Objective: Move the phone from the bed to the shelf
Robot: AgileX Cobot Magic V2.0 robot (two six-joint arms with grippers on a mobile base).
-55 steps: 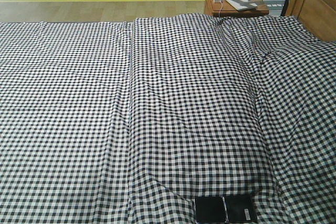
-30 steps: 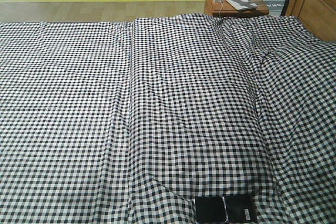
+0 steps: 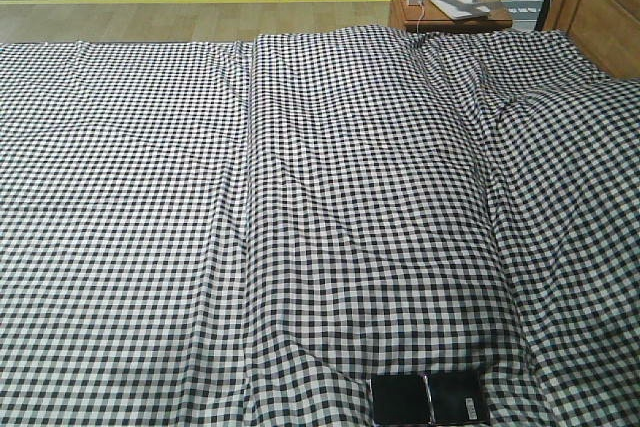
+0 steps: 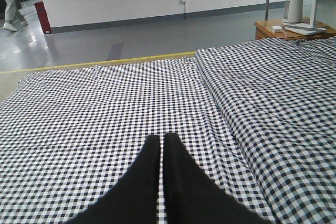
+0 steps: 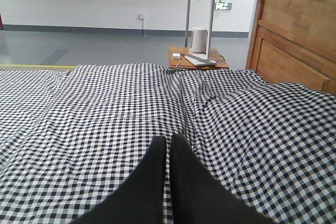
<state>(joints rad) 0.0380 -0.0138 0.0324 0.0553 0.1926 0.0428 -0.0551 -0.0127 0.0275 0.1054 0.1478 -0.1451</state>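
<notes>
The phone (image 3: 429,399), flat, glossy black with a middle crease and a small white sticker, lies on the bed (image 3: 300,197) at the bottom edge of the front view, right of centre. The bed's black-and-white check sheet fills all three views. My left gripper (image 4: 161,138) hovers over the sheet with its black fingers together and nothing between them. My right gripper (image 5: 169,138) is likewise shut and empty above the sheet. Neither wrist view shows the phone. The shelf is out of view.
A reddish-brown side table (image 3: 448,9) with a white lamp base and a small white box stands beyond the bed's far right corner. A wooden headboard (image 5: 296,35) rises on the right. Grey floor with a yellow line (image 3: 190,0) lies past the bed.
</notes>
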